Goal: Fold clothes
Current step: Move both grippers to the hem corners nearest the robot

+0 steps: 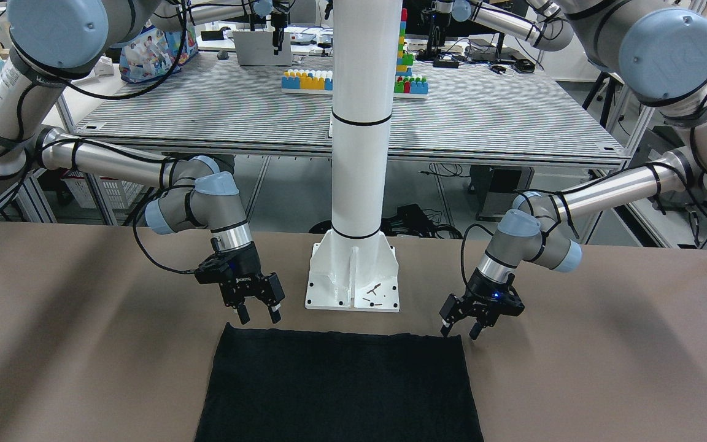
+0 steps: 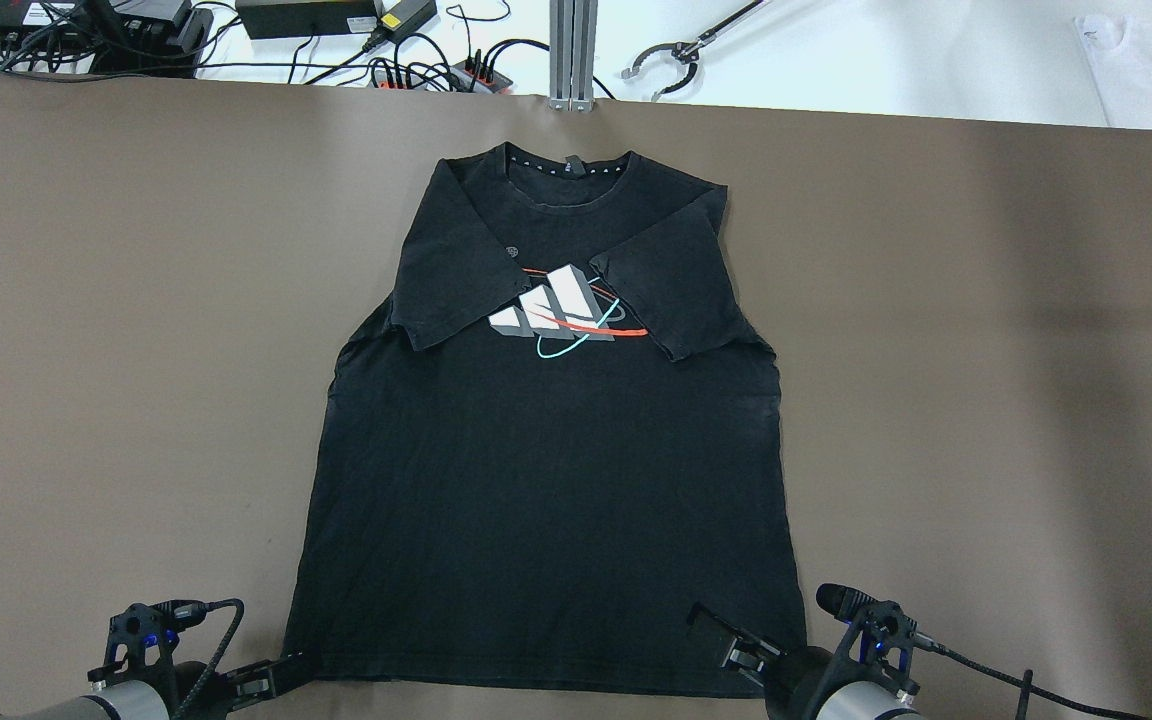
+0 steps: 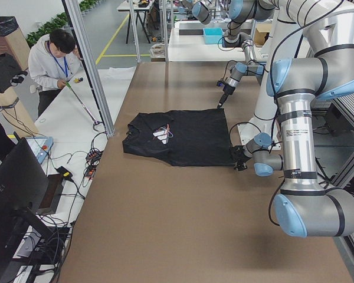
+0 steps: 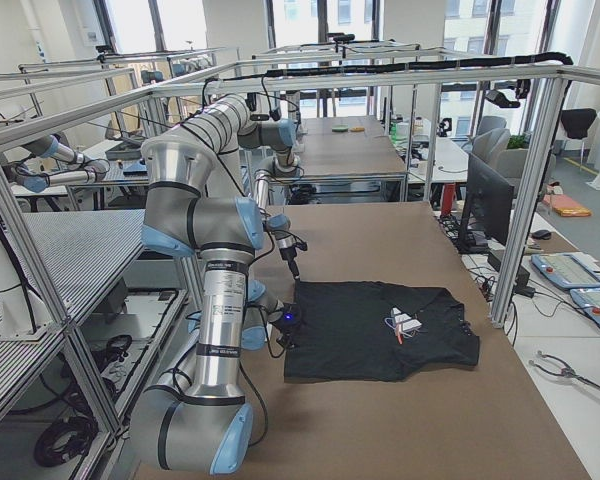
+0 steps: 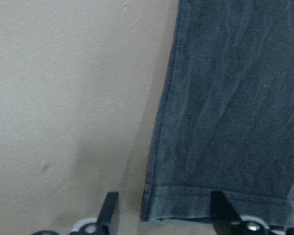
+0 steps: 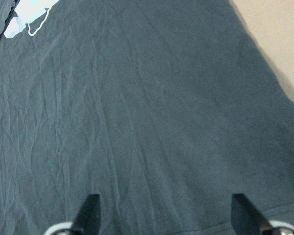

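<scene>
The clothes are one black T-shirt [image 2: 546, 480] lying flat on the brown table, collar far from the robot, both sleeves folded in over a white, red and teal logo [image 2: 561, 310]. Its bottom hem [image 1: 338, 337] faces the robot. My left gripper [image 1: 461, 328] hangs open just above the shirt's hem corner; in the left wrist view its fingertips [image 5: 110, 210] straddle that corner of the shirt [image 5: 235, 107]. At the other hem corner my right gripper [image 1: 258, 314] is open too, with the fabric [image 6: 147, 122] lying below and between its fingers [image 6: 90, 210]. Neither holds anything.
The white pillar's base plate [image 1: 353, 276] stands between the two arms, just behind the hem. Past the table's far edge lie cables [image 2: 416, 70], a grabber tool [image 2: 676, 50] and a white cloth [image 2: 1151, 60]. A person [image 3: 56, 59] stands at that far side.
</scene>
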